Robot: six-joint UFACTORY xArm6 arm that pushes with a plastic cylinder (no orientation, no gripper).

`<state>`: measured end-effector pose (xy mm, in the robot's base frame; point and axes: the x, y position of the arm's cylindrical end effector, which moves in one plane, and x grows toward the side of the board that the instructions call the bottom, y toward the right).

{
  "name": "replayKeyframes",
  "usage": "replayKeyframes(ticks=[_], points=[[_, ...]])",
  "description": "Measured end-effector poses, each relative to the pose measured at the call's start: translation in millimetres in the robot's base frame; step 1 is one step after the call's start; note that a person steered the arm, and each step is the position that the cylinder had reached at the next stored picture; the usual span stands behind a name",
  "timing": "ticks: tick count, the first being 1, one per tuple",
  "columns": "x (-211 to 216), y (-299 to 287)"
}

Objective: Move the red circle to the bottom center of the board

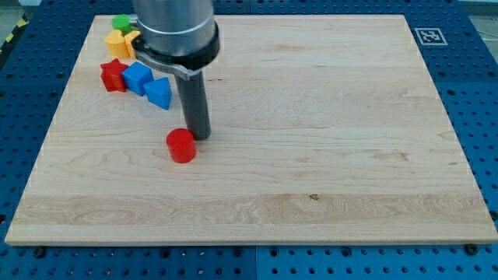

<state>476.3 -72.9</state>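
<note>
**Tip beside the red circle, left of the board's middle**

The board (311,155) is a pale wooden slab lying on a blue perforated bench (478,93). Its lowest strip, nearest the view's bottom, holds no blocks.

The red circle (181,145) stands upright on the board, left of centre and about halfway up, well apart from the bottom edge. My tip (201,137) sits just beside it, at its upper right; whether the two touch cannot be told, since the gap, if any, is too fine to see. The dark rod (194,105) rises straight from there into the arm's grey housing (175,27) at the view's top. This arm has no fingers, only the rod, so nothing is spread or pinched.

Farther up, toward the board's top left corner, sits a cluster of other blocks. A blue block (159,92) lies closest to the rod, with a second blue block (138,78) just beside it and a red star (113,75) on the left. Behind these, a yellow block (119,43) and a green block (122,22) sit near the top edge, partly hidden by the housing.

A black-and-white marker (429,36) is fixed at the board's top right corner.
</note>
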Motion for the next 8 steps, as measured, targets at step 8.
replayKeyframes(ticks=[8], points=[[53, 73]])
